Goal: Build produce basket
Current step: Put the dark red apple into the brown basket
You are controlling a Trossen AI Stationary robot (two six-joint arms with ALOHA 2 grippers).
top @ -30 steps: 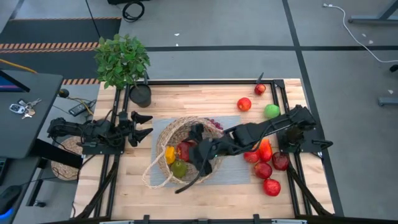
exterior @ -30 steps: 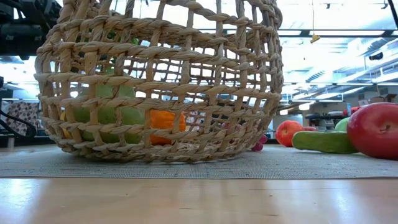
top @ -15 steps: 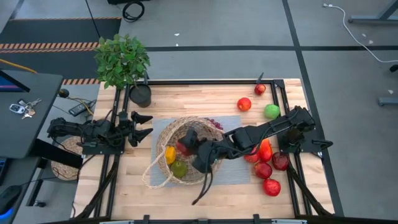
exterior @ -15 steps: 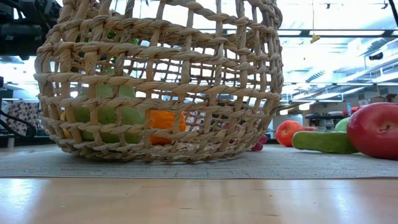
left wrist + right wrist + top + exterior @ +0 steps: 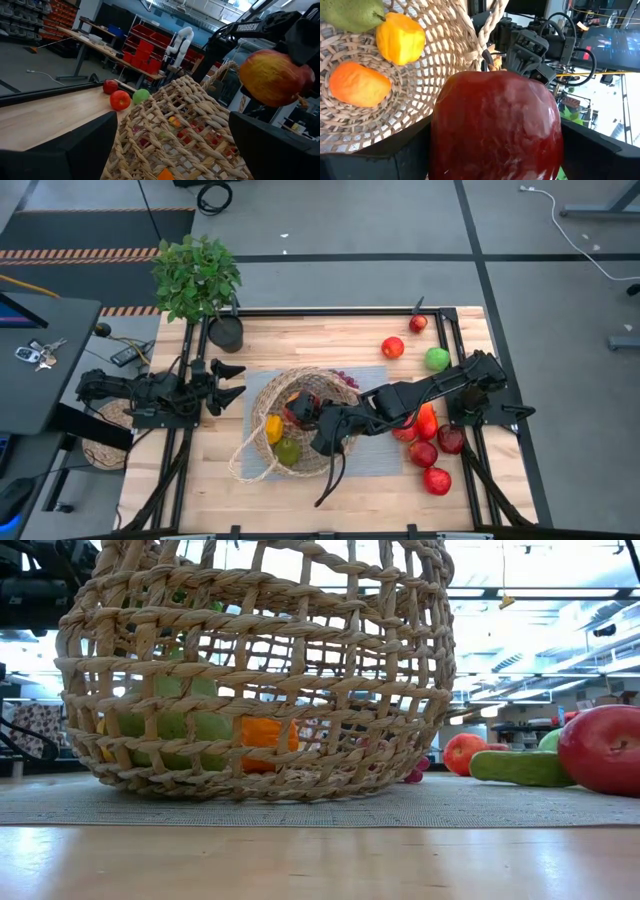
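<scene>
Potted plant (image 5: pixel 197 278) at table corner; keys (image 5: pixel 36 353) on side desk.

1. The big tan woven wicker basket (image 5: pixel 260 670) fills the left and centre, sitting on a grey woven mat (image 5: pixel 500 805).
2. Through the open weave a green rounded fruit (image 5: pixel 185 725) shows low inside, with an orange piece (image 5: pixel 262 732) just beside it.
3. Pale wooden tabletop (image 5: pixel 320 865) runs across the foreground, in front of the mat.
4. Off to the right, a large red apple (image 5: pixel 605 750) sits at the frame edge.
5. A long green vegetable (image 5: pixel 520 767) lies beside that apple.
6. Farther back, a smaller red-orange round fruit (image 5: pixel 463 752) stands near the basket's right wall.
</scene>
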